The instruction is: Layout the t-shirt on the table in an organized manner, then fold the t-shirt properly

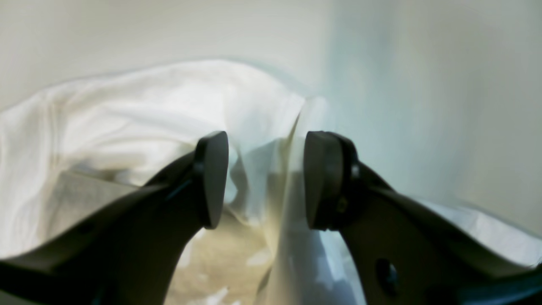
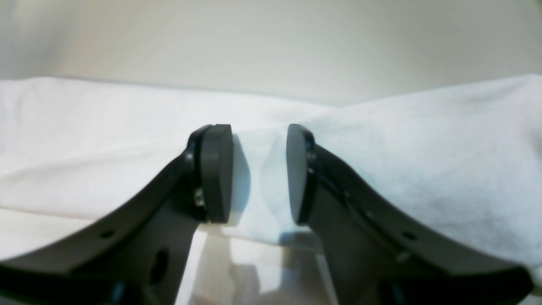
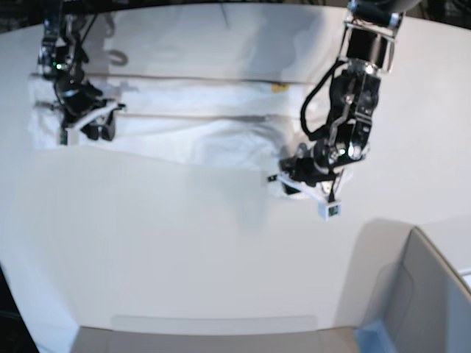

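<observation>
Both tools sit spread around hems of the white cotton t-shirt [image 3: 206, 121] on the smooth white bench [image 3: 184, 250], left tool [image 3: 294, 182] lower right, right tool [image 3: 82, 125] upper left; mid-fold I'd say, next the left one pinches.

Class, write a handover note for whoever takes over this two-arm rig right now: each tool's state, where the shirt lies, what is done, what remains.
Left tool: jaws open, a raised fold of the t-shirt between them, not pinched.
Right tool: jaws apart, astride the shirt's edge; grip not evident.
T-shirt: on the table, a long narrow band across the far side, one tool at each end.
Done: shirt laid out and apparently folded lengthwise.
Left: probably fold the band crosswise, then tidy.
</observation>
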### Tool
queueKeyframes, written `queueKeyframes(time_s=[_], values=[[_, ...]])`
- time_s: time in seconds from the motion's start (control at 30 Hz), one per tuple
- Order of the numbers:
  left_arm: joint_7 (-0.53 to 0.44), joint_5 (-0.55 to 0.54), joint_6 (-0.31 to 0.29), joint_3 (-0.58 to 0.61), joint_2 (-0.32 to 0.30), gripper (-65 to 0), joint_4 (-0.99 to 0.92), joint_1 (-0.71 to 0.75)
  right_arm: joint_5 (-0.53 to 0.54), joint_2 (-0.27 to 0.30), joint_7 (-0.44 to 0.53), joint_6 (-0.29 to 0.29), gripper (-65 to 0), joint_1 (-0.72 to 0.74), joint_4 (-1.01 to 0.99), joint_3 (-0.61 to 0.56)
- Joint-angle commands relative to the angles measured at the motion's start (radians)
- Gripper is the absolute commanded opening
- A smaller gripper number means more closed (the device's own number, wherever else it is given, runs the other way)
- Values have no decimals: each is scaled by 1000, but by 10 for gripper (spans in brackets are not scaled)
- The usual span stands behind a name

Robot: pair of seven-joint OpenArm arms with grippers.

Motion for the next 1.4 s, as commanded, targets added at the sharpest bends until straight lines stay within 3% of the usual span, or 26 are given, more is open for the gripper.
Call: queueKeyframes(time_s=[0.0, 0.17, 0.27, 0.43, 0.63, 0.73, 0.9, 1.07, 1.23, 1.37], values=[[-6, -1, -4, -2, -2, -363, 16, -19, 5, 11, 23, 6, -428, 6, 19, 5], [-6, 0, -4, -2, 9, -485, 15, -24, 5, 11, 23, 6, -428, 6, 19, 4], [-6, 5, -4, -2, 30, -527, -2, -24, 5, 11, 23, 6, -428, 6, 19, 4], [1, -1, -3, -2, 33, -522, 6, -19, 5, 11, 23, 6, -428, 6, 19, 4], [-5, 3, 2, -2, 35, -405, 66, -22, 5, 11, 23, 6, -428, 6, 19, 4], [3, 3, -1, 1, 35, -394, 124, -21, 5, 11, 23, 6, -428, 6, 19, 4], [1, 12, 2, 165, 27, -394, 131, -24, 5, 11, 23, 6, -428, 6, 19, 4], [1, 204, 3, 276, 35, -394, 59, -24, 5, 11, 23, 6, -428, 6, 19, 4], [3, 396, 3, 284, 75, -394, 44, -16, 5, 11, 23, 6, -428, 6, 17, 4], [3, 488, 3, 288, 95, -394, 90, -15, 5, 11, 23, 6, -428, 6, 17, 4]])
